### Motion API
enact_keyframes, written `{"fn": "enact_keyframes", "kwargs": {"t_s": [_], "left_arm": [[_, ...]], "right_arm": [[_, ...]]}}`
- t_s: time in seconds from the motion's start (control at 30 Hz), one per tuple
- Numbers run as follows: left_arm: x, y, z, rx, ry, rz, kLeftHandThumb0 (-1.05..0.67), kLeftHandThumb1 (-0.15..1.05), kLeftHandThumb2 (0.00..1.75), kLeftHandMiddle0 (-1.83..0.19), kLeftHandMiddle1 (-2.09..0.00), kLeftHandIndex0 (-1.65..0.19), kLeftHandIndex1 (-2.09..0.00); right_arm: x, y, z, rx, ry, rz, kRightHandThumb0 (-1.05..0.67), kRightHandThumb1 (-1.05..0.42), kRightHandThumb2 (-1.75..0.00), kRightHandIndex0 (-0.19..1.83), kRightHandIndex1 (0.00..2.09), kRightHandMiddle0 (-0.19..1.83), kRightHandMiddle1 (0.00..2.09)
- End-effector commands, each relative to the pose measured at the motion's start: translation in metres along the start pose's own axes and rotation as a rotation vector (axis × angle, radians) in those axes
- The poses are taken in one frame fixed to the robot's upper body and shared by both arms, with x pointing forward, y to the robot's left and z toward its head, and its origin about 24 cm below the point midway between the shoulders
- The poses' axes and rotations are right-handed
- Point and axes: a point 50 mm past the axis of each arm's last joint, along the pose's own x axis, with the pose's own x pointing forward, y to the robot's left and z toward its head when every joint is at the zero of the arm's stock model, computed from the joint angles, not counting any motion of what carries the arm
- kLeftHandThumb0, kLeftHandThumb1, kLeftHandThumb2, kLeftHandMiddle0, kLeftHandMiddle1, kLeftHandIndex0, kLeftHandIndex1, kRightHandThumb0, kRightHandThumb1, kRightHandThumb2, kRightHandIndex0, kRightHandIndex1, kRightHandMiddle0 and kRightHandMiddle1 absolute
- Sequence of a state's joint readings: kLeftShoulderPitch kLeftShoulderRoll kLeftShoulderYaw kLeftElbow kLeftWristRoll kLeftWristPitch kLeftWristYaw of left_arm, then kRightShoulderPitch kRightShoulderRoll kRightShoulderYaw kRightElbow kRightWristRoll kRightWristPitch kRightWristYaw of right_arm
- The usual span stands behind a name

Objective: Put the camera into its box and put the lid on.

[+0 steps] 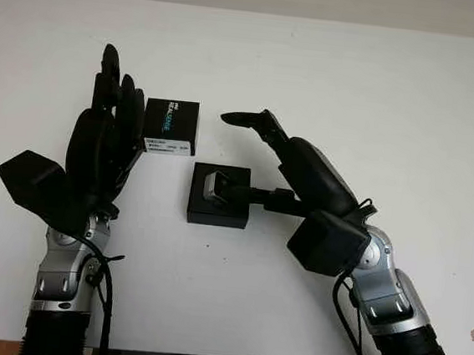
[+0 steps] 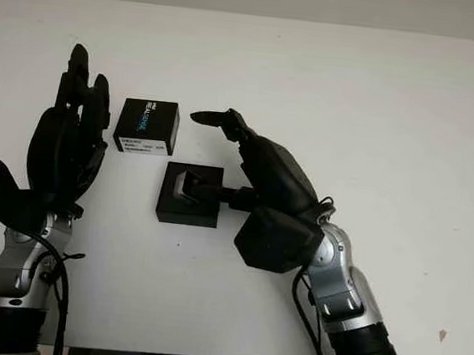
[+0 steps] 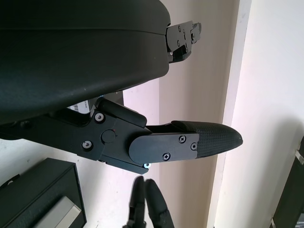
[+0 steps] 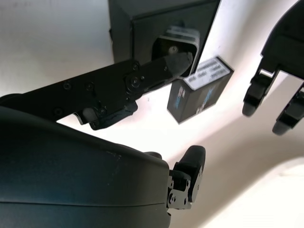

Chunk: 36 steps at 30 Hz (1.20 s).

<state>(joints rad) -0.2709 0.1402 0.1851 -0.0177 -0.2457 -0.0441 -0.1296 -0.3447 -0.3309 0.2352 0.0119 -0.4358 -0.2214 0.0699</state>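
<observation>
The black box base (image 1: 216, 215) lies in the middle of the white table, and the small silver camera (image 1: 215, 184) sits inside it. Its black lid (image 1: 171, 126), printed with RealSense lettering, lies flat just behind and to the left of the base. My right hand (image 1: 247, 155) reaches in from the right. One finger (image 4: 166, 64) touches the camera in the box (image 4: 137, 28), while the other fingers stretch out above the table without holding anything. My left hand (image 1: 112, 123) stands open and upright just left of the lid.
The white table (image 1: 355, 88) runs wide behind and to the right of the box. Its front edge lies near my forearms. The lid (image 4: 199, 90) and the left hand's fingertips (image 4: 280, 95) also appear in the right wrist view.
</observation>
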Motion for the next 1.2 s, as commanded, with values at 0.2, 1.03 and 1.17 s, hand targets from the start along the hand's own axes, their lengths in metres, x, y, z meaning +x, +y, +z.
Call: {"fn": "enact_keyframes", "kwargs": {"t_s": [0.2,1.03,1.17], "left_arm": [[-0.002,0.003,0.001,0.013,-0.004,0.006,-0.73,1.05,0.48,0.19,0.0,0.19,0.0],[-0.002,0.007,0.001,0.025,0.004,-0.004,-0.73,1.05,0.49,0.19,0.0,0.19,0.0],[-0.002,0.007,0.001,0.029,0.005,-0.001,-0.72,1.05,0.49,0.19,0.0,0.19,0.0]], "right_arm": [[-0.012,0.008,-0.002,-0.047,0.018,-0.011,-0.6,-0.91,-0.06,0.15,0.23,-0.07,0.99],[-0.019,0.044,0.009,-0.036,0.09,0.029,-0.58,-0.97,-0.06,0.1,0.11,-0.08,1.28],[-0.018,0.046,0.009,-0.025,0.09,0.016,-0.53,-1.0,-0.06,0.13,0.12,-0.09,1.44]]}}
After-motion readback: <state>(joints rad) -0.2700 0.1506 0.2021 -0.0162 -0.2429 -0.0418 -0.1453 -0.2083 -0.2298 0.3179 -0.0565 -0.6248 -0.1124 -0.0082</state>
